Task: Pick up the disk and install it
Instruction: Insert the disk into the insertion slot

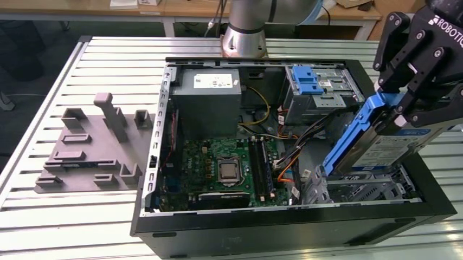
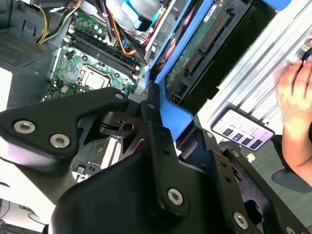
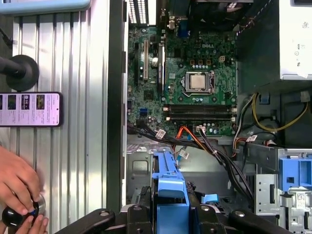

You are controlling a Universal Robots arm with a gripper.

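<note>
In the exterior view the pincer (image 1: 402,116), angled down, pinches the tilted disk (image 1: 387,153) above the case (image 1: 289,227).

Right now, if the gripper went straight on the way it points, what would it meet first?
Probably the silver drive bay: the gripper, shut on the disk, points down into it, and the disk's lower end would arrive first. How near they are is unclear.
</note>
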